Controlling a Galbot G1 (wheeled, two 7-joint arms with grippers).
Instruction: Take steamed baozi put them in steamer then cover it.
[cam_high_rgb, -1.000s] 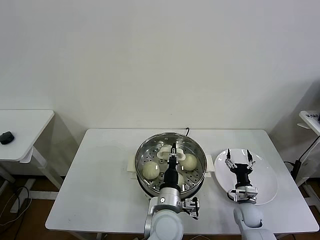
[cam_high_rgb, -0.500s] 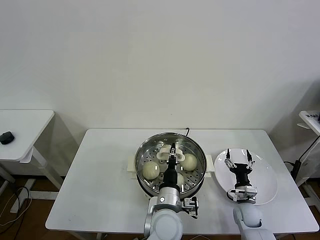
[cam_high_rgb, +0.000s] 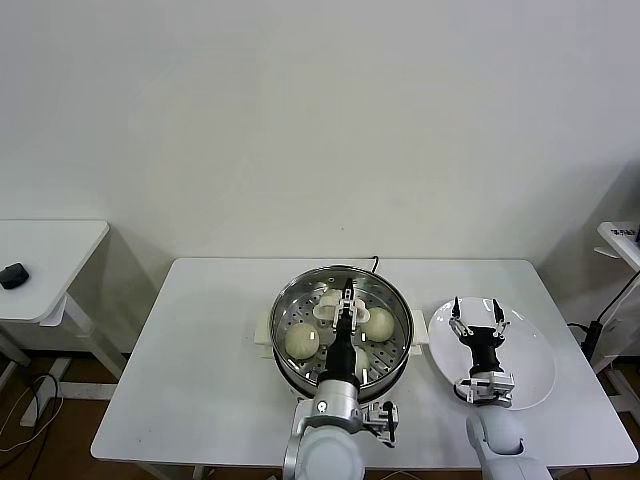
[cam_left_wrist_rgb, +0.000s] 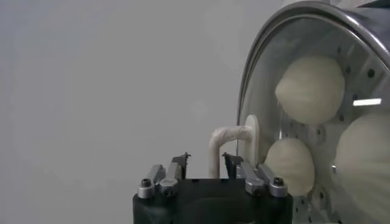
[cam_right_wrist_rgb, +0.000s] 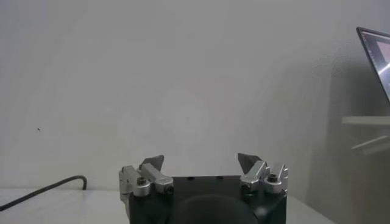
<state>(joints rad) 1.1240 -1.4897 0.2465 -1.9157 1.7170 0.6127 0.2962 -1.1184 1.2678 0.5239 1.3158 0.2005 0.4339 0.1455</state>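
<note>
Left gripper (cam_high_rgb: 347, 303) sits over the centre of the steamer (cam_high_rgb: 288, 300), jaws parted a little around the cream-white bar handle (cam_left_wrist_rgb: 226, 141) of the cover (cam_left_wrist_rgb: 268, 73). In the left wrist view the handle stands in the gap between the fingertips (cam_left_wrist_rgb: 181, 162); contact with either one can't be told, so not a firm clamp. Cover is a clear glass lid with a dark rim, lying on top of the steamer and closing it.

Steamer is a big shiny steel pot with a perforated tray, on the white table (cam_high_rgb: 200, 350) near the middle. Steamed baozi (cam_high_rgb: 302, 340) are inside under the glass: smooth cream-white domes, one on the left of the tray, one on the right (cam_high_rgb: 378, 324), more partly hidden behind the left arm. Left wrist view shows three through the lid (cam_left_wrist_rgb: 309, 90).

Right gripper (cam_high_rgb: 476, 312) hangs above the white plate (cam_high_rgb: 535, 375), just right of the steamer, jaws wide apart, nothing between them. Right wrist view shows its fingertips (cam_right_wrist_rgb: 152, 163) spread with only wall behind. Well apart from cover and baozi.
</note>
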